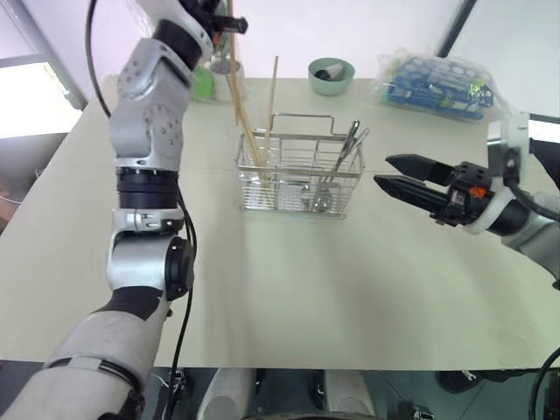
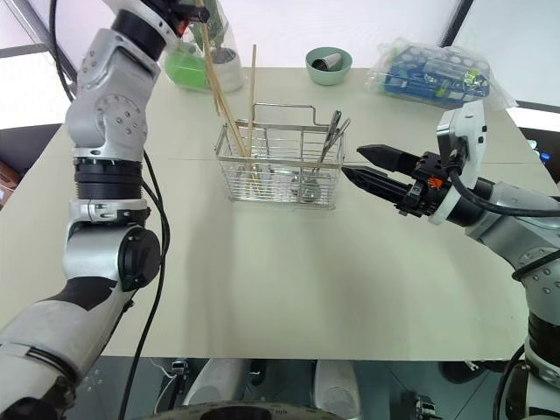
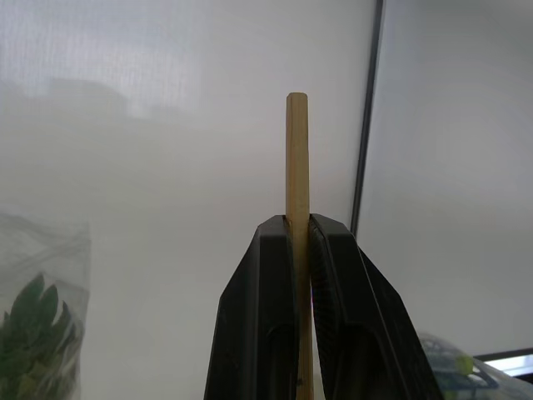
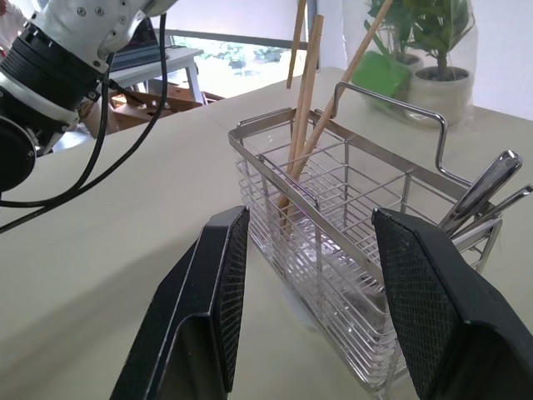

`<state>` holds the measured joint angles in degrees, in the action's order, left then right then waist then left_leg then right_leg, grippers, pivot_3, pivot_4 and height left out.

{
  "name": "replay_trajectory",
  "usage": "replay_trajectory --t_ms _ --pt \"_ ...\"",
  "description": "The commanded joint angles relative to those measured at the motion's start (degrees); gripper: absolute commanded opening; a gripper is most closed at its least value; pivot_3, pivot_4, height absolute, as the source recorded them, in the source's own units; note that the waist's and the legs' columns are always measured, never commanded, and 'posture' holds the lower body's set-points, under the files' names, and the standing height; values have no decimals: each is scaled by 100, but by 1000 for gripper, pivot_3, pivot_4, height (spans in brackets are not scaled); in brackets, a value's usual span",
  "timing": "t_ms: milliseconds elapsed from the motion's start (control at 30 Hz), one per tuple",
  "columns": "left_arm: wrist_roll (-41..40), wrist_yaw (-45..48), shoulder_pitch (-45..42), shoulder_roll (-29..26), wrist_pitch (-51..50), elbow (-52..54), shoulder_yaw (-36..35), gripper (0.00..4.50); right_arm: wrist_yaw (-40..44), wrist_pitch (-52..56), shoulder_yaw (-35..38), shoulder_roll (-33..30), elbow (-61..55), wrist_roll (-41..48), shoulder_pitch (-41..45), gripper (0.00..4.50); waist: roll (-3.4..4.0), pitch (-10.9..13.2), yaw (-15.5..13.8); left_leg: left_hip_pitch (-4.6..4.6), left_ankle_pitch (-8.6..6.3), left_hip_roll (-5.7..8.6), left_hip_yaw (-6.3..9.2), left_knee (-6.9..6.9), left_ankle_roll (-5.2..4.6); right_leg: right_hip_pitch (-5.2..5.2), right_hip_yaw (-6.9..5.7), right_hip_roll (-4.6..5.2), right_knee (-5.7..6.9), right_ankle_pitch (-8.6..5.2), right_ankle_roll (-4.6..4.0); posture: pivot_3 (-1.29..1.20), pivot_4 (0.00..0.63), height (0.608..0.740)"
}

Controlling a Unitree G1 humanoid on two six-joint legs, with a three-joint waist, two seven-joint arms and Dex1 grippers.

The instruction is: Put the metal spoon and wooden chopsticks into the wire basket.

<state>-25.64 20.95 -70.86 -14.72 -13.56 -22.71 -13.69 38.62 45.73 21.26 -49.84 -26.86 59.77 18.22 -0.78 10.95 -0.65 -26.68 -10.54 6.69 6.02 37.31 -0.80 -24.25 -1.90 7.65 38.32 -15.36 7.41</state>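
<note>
Left wrist view: a wooden chopstick is pinched by the left gripper. Its lower end is above the wire basket, which holds other wooden chopsticks; the metal spoon is leaned there too. The right gripper is spread, empty, beside the basket.

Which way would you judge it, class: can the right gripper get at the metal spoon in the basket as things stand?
Probably yes. The right gripper is open beside the wire basket, and the metal spoon sticks up above the rim on that side, nothing between.
</note>
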Motion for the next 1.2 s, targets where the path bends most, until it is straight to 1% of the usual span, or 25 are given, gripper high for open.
replay_trajectory --t_ms 33,267,433,533,600,733,767,833,933,967,1033,1067,1100,1200 --pt "-125 -12 -238 -19 -39 292 -70 40 41 -149 159 8 -100 48 111 2406 0 0 -1 0 0 0 0 0 0 0 0 0 0 0 0 0 150 687" --pt "59 -19 256 480 8 467 270 40 66 -164 126 13 -84 35 138 2406 0 0 -11 0 0 4 0 2 -1 4 0 2 -1 0 0 0 150 687" --pt "210 -5 670 625 30 508 458 40 41 -148 167 9 -125 75 91 2406 0 0 29 1 0 1 0 0 -1 1 2 1 1 0 0 0 150 687" --pt "243 27 973 692 24 603 514 1160 27 -139 184 2 -129 82 80 2406 2 -1 21 3 1 -1 0 -2 0 1 2 0 1 0 0 0 150 687" --pt "135 -4 1106 762 -117 788 487 2020 27 -139 191 -2 -118 84 86 2406 1 -1 3 3 1 -1 0 -1 0 2 2 1 1 0 0 0 150 687" --pt "-210 -165 1400 965 -596 1360 430 4198 47 -158 166 -3 -44 50 140 2406 1 -1 -16 0 0 0 0 2 -1 2 1 1 0 0 0 0 150 687" --pt "-269 -219 1444 991 -703 1473 408 4356 52 -165 152 0 -23 37 156 2406 1 -1 -16 -1 0 0 0 3 -1 2 1 2 0 0 0 0 150 687" --pt "-379 -309 1479 918 -967 1721 344 4356 65 -199 92 24 29 -21 201 2406 1 -1 -8 -1 0 1 0 4 -1 3 1 1 0 0 0 0 150 687" --pt "-732 -68 1290 264 -1761 2137 177 4356 120 -275 -24 65 123 -145 273 2406 3 -1 63 2 0 -2 -1 3 0 2 2 -1 1 0 0 0 150 687" --pt "-831 195 1233 -68 -1987 2215 187 4356 161 -298 -39 62 160 -189 277 2406 6 -3 99 4 1 -4 -1 -3 1 -1 2 -3 4 -1 -1 0 150 687" --pt "-809 1239 1255 -1192 -2251 2370 367 4356 389 -396 -51 -33 329 -367 242 2406 7 -3 161 8 3 -7 -1 -10 4 -1 2 -6 6 -2 -3 0 150 687" --pt "-656 1774 1350 -1808 -2281 2368 550 4356 523 -457 -60 -90 446 -474 232 2406 10 -2 190 8 3 -8 -3 -12 5 -5 1 -10 7 -2 -3 0 150 687" --pt "-549 2099 1425 -2193 -2272 2340 683 4356 613 -501 -75 -117 525 -552 232 2406 12 -2 196 12 3 -9 -11 -19 5 -7 7 -10 7 -2 -4 0 150 687" --pt "36 3446 2150 -3458 -1455 2036 1070 4356 962 -609 -134 -233 845 -767 288 2406 41 -18 157 27 1 -8 -22 -27 3 4 13 -9 1 -3 -5 0 150 687"
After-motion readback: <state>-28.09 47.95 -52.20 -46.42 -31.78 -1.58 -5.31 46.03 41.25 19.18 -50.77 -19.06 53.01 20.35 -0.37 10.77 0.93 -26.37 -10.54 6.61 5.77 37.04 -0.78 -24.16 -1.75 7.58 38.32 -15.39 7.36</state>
